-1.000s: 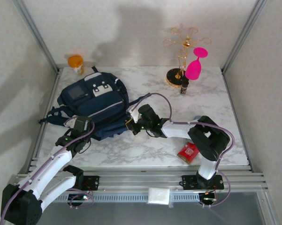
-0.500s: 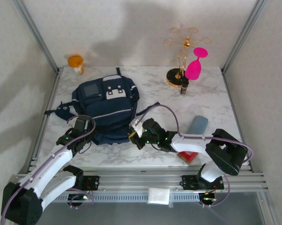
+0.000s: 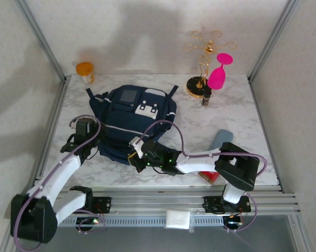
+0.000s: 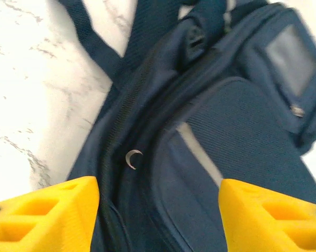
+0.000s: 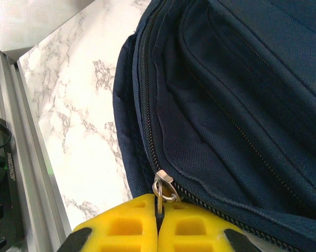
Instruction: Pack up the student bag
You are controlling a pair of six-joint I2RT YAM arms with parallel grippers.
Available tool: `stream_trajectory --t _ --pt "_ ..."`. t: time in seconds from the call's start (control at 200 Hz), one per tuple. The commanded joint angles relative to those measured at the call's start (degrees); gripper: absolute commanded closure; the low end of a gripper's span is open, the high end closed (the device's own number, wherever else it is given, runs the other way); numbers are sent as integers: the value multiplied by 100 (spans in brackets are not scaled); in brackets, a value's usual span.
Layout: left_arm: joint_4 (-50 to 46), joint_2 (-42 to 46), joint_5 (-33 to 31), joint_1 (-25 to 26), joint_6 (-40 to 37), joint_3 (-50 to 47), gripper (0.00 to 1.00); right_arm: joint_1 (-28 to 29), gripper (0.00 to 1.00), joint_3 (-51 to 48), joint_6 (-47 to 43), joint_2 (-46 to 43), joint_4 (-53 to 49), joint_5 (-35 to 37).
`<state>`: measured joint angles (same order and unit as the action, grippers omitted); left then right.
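Bag position: student bag (image 3: 139, 118) lies flat on the marble table (image 3: 242, 113), left of centre, with its pockets facing up and its dark straps trailing off the far and left edges.
Feel: soft woven fabric. My call is that it's light and floppy while unfilled, so it will slump and skate on the smooth marble when tugged rather than hold its ground.
Where to grab: zipper pull (image 5: 160, 191) for opening. For bracing, take the fabric fold beside the zip track or a strap (image 4: 89, 37). The flat pocket faces offer little to pinch.
Right pincer: right pincer (image 5: 158, 223) has its fingers together, clamped on that small metal pull at the bag's near edge, close to the table's front rail.
Right arm: laid out low across the table from its base, forearm reaching leftward and wrist almost level with the marble.
Left pincer: left pincer (image 4: 158, 215) has its yellow fingers (image 4: 42, 212) spread wide with nothing between them, hanging above the bag's left side seam, where a small metal ring (image 4: 132, 157) shows.
Left arm: angled forward from its base, wrist tipped down at the bag's left edge.
Watch for: a one-sided pull could drag the whole bag, so a second hold looks wise.
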<state>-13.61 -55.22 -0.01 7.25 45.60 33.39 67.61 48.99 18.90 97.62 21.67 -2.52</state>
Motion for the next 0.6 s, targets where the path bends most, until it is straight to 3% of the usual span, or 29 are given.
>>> stream_trajectory --t 0.0,0.16,0.35,0.486,0.596 --pt "-600 590 398 283 725 -335 36 59 100 181 123 105 397 48" --pt "-634 1089 477 1070 2012 -748 32 55 100 205 120 143 262 25" --pt "-182 1080 541 1408 2948 -1167 31 61 100 274 106 250 230 -28" --pt "458 590 531 1673 3529 -1341 39 76 100 311 43 332 278 37" --pt "399 181 142 1958 3842 -1258 55 81 100 476 13 417 4 279"
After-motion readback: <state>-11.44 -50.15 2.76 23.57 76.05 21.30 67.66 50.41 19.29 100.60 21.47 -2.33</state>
